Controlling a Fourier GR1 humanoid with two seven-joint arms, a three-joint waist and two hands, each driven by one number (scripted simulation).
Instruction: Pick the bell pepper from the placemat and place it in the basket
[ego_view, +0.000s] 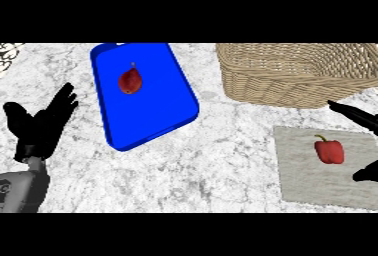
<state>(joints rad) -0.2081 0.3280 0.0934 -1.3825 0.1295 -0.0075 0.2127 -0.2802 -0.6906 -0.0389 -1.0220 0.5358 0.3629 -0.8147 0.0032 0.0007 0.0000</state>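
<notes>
Bell pepper (329, 151): it lies on the grey placemat (310, 185), between the fingers and thumb of my right hand (360, 117), stem pointing away from me; nothing touches it yet.
Right hand: open, fingers stretched out just beyond the pepper, thumb showing at the near side; most of the palm is cut off by the view's edge.
Slip risk: I judge the pepper is glossy and rounded, so if I close on its lobes off-centre it could squirt out toward the mat's inner edge.
Mat risk: the placemat looks thin; dragging my fingers low could catch and shift it with the pepper on it.
Basket (295, 70): it stands just ahead of my right hand, its woven wall rising close to my fingertips; lifting too low, I could knock the rim.
Open room: bare desk (221, 165) lies inward of the mat, toward my left side, with space to swing.
Blue tray (148, 115): well apart to my left, carrying a reddish fruit (130, 81), out of my path.
Left hand (40, 125): open, fingers up, resting near the left edge.
</notes>
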